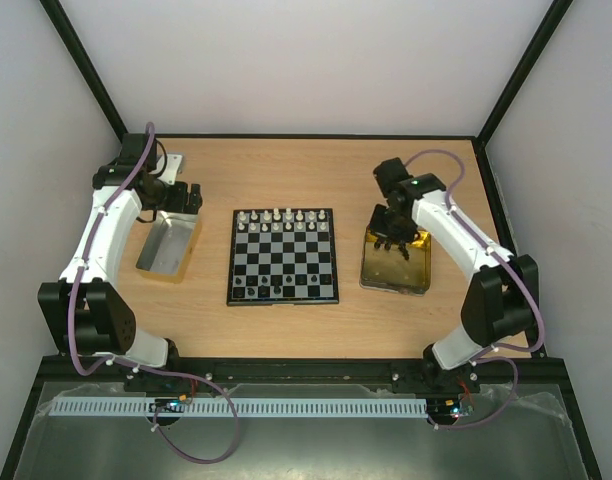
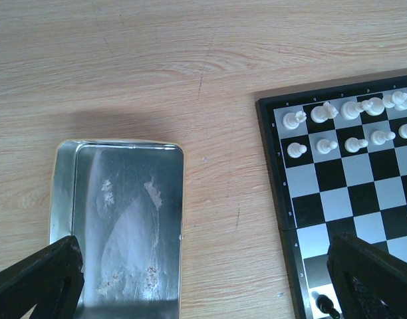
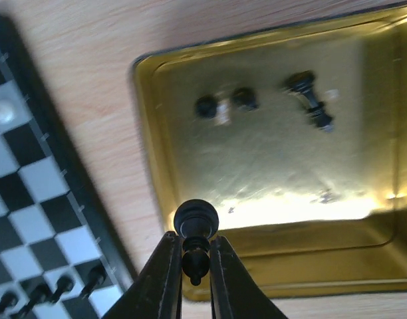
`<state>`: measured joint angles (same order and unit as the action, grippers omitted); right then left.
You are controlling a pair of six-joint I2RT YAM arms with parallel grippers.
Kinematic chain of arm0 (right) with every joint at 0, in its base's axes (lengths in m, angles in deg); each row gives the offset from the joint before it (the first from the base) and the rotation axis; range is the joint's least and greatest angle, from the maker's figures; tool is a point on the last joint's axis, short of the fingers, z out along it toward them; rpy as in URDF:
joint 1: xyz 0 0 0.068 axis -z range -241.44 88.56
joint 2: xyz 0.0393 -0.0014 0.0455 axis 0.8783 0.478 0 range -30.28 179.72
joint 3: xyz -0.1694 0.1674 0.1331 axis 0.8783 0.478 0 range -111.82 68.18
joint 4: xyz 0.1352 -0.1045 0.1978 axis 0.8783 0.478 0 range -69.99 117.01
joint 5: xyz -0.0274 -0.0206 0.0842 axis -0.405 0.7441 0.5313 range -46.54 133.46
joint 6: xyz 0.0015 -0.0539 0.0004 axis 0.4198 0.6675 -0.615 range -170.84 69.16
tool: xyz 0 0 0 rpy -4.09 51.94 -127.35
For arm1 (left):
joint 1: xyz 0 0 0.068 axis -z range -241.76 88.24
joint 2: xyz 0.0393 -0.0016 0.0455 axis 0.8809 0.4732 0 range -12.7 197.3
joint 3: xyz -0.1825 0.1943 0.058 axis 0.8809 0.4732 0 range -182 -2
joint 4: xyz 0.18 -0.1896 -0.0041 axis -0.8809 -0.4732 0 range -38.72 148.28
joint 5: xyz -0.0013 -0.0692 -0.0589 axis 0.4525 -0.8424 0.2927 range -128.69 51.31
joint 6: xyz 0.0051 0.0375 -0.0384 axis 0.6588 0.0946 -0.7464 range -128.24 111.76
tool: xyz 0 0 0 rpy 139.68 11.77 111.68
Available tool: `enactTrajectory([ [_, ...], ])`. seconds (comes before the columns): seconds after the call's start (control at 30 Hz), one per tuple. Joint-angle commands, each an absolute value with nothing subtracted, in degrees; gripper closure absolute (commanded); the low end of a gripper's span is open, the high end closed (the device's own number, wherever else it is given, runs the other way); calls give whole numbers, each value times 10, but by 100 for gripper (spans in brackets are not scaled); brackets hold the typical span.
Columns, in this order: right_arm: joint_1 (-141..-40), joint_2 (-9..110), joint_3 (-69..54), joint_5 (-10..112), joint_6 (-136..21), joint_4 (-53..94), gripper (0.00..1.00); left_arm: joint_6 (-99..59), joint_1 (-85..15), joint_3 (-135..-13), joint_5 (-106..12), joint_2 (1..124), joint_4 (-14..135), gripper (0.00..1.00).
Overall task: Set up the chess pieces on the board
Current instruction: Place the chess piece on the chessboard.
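Glossy black round-headed pawn (image 3: 195, 222) pinched in the right gripper (image 3: 194, 251)

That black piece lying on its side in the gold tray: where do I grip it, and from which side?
Take the toppled piece by its narrow middle, coming straight down with the jaws across its length. It lies flat on the floor of the gold tray, clear of the walls, so probably nothing blocks that.
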<state>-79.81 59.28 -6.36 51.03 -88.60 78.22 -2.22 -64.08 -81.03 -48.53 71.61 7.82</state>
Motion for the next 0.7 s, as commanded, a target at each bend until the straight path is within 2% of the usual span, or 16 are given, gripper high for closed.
enactTrajectory([
  [0.0, -874, 591, -95, 506, -920, 831, 91, -21, -643, -821, -491, 718, 78, 0],
  [0.4, -1100, 681, -177, 526, -981, 820, 91, -21, -643, -815, -483, 706, 78, 1],
  [0.67, -1149, 717, -180, 541, -987, 800, 91, -22, -643, -815, -482, 706, 79, 0],
])
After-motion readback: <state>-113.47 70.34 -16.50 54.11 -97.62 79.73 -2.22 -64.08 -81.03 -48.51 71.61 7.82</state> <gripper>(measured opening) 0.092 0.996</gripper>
